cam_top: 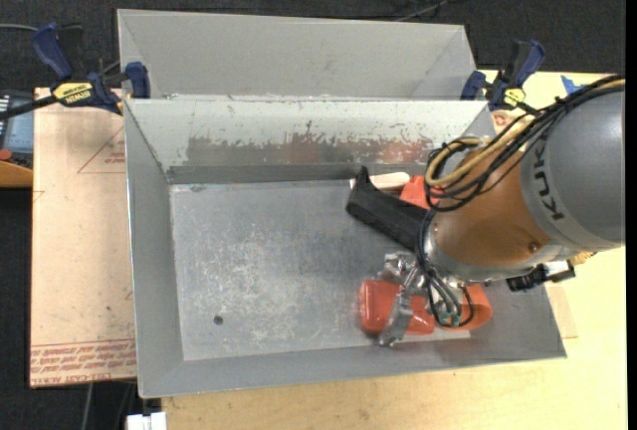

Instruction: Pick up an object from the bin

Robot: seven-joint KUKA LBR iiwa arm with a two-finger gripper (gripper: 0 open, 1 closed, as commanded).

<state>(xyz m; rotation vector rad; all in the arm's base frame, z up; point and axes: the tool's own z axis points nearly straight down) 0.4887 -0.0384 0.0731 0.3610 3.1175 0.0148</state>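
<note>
A grey metal bin (pixel 259 259) seen from above, with a robot arm (pixel 587 179) reaching in from the right. The arm's wrist wears a rounded orange cover (pixel 488 234) with looped cables running over it. The gripper (pixel 400 319) is low in the bin's near right corner, its metal tip down at floor level.

Directly under the jaws lies a red-orange rounded object (pixel 375 307). It shows to the left of the jaws and again to their right, and the gripper's metal parts cross over its middle. Whether the jaws are spread, pressed together or pinching this object cannot be told, as the wrist and cables hide them.

Beyond the jaws, towards the bin's far wall, lies a long black block (pixel 381 209), tilted, with its right end running under the orange cover. Just past that, touching or nearly touching the black block, is a small pale orange piece (pixel 393 181). Everything to the left of these things is bare, scuffed metal floor
</note>
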